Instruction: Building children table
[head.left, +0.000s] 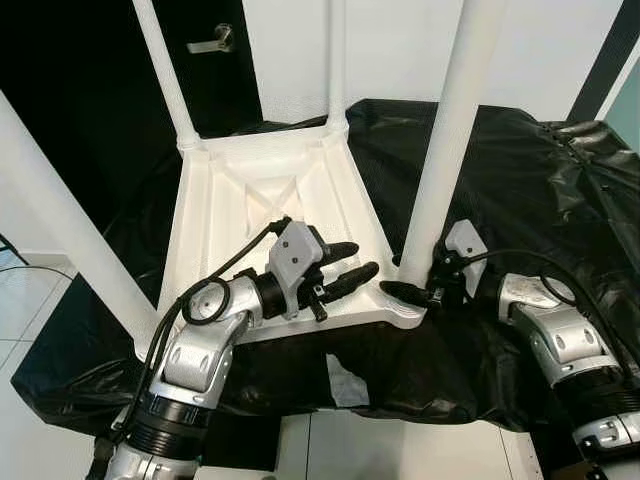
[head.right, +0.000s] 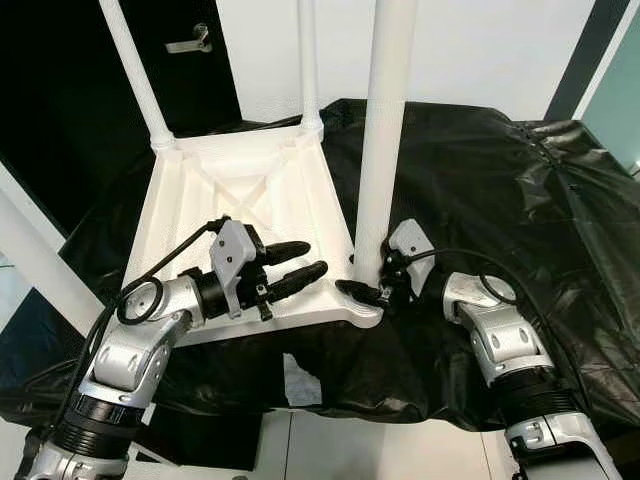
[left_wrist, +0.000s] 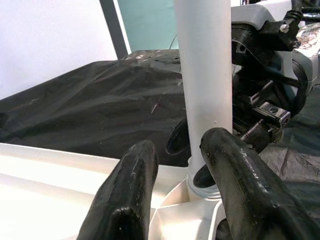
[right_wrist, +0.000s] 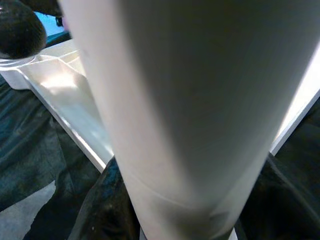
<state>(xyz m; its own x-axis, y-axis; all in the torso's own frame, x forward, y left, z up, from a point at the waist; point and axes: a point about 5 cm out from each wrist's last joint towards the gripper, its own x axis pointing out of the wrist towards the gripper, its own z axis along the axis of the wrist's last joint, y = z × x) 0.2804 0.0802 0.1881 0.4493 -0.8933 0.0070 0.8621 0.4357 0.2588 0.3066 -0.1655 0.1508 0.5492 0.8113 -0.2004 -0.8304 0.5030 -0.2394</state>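
A white children's table (head.left: 230, 200) lies upside down on a black cloth, its legs pointing up. The front right leg (head.left: 450, 140) stands in its corner socket. My right gripper (head.left: 408, 285) is at that leg's base, shut on it, with one black finger showing in front. In the right wrist view the leg (right_wrist: 190, 115) is very close. My left gripper (head.left: 362, 258) hovers open above the table's underside, pointing at the same corner, with nothing between its fingers (left_wrist: 125, 200). Past them in the left wrist view are the leg (left_wrist: 205, 75) and the right gripper behind it.
The black cloth (head.left: 520, 170) covers the work surface and hangs over its front edge. The other legs rise at the front left (head.left: 60, 230), back left (head.left: 165, 70) and back right (head.left: 336, 60). A dark door with a metal handle (head.left: 212, 42) is behind. Pale floor tiles (head.left: 400, 450) lie below.
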